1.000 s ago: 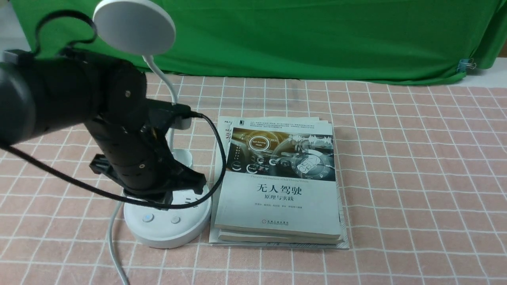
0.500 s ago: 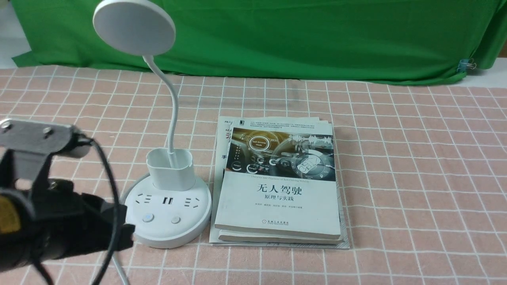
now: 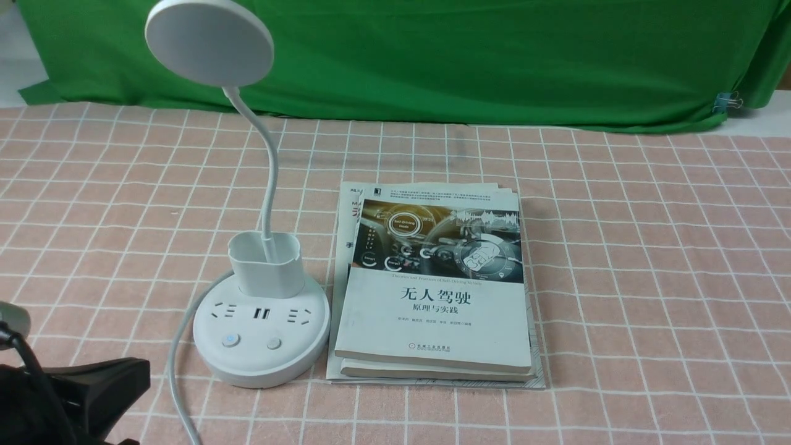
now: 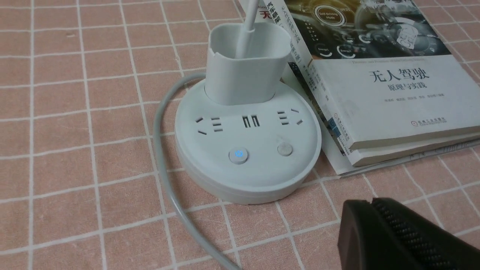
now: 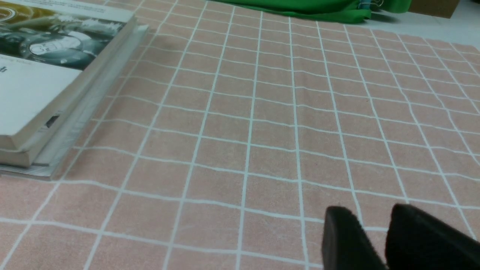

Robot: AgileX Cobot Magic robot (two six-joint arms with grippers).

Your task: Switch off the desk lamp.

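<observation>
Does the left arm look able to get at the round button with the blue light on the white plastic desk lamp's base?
Probably yes. The left gripper sits near the lamp base, only pink cloth and the white cord between it and the blue-lit button; stacked books lie aside.

Bright, diffuse light leaves only a faint shadow under the white plastic desk lamp (image 4: 245, 112) beyond the black left gripper (image 4: 371, 210).
</observation>
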